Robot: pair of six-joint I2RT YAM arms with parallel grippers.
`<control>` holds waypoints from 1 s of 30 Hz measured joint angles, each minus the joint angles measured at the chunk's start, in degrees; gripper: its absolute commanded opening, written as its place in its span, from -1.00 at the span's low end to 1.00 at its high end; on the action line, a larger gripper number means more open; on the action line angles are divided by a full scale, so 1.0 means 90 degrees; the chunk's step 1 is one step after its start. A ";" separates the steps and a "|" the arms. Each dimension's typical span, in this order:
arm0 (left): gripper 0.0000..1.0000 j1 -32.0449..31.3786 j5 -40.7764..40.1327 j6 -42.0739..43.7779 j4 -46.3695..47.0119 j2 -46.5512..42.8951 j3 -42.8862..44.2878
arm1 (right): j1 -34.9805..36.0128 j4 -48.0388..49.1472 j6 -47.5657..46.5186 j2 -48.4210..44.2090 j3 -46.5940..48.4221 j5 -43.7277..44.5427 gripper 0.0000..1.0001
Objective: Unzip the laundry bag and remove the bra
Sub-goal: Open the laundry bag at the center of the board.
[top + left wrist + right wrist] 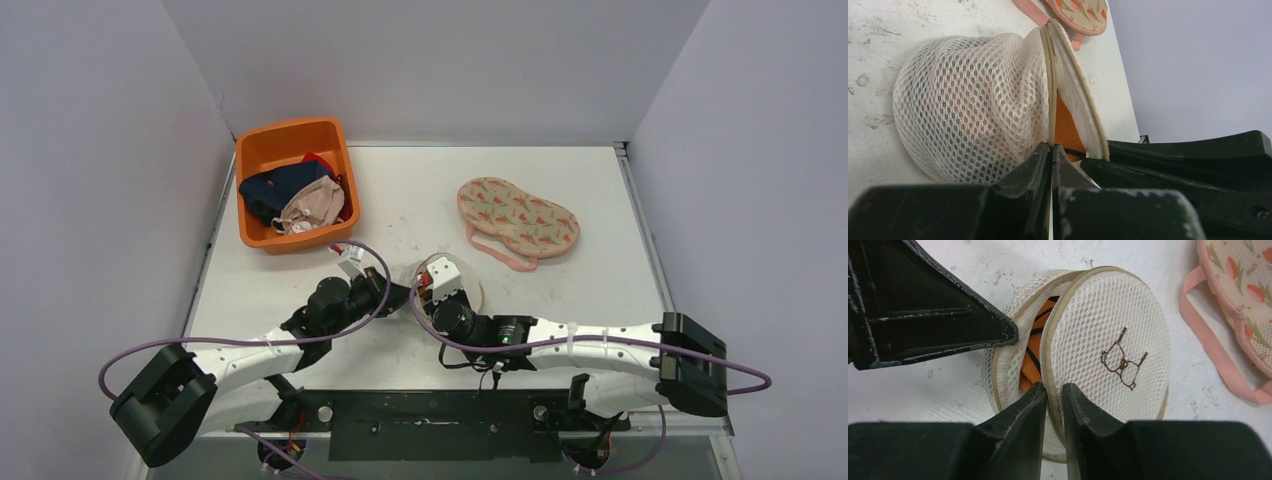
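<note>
Your white table [400,200] carries everything. At its far left corner stands an orange bin [262,150] with a heap of clothes [300,200] in it. Over on the right half lies a patterned padded item, its pink strap trailing toward you, well apart from the arms.

The round mesh laundry bag [1108,350] sits on the table near the middle of the near edge, between your two wrists. Its zip is partly undone: the flat lid stands away from the body along one side, and orange fabric [1034,347] with dark stripes shows in the gap, inside the bag.

Your left gripper [1052,150] has its fingers pressed tight together on the tan edge band of the bag's body. Your right gripper [1054,390] has its fingers drawn close on the rim of the lid, with only that rim between them.

A small brown stitched emblem [1122,364] marks the lid's face.
</note>
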 measured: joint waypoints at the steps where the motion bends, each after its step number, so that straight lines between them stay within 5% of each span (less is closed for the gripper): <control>1: -1.00 0.0000 -0.0010 0.0002 -0.0029 -0.0041 0.0000 | 0.0002 -0.0066 0.0002 -0.0107 0.0010 0.0039 -0.70; 13: -1.00 0.0056 -0.0474 0.0175 -0.1093 -0.0916 0.0102 | -0.0095 -0.0736 0.0155 -0.1610 0.0068 0.0367 -0.89; 24: -1.00 0.0311 -0.0775 0.0461 -0.2499 -0.1608 0.0753 | -0.1719 -0.0840 0.0073 -0.2329 0.0495 -0.1226 -0.89; 30: -1.00 0.0335 -0.0988 0.0500 -0.3038 -0.1773 0.0857 | -0.1926 -0.0886 0.0289 -0.2424 0.0493 -0.1086 -0.89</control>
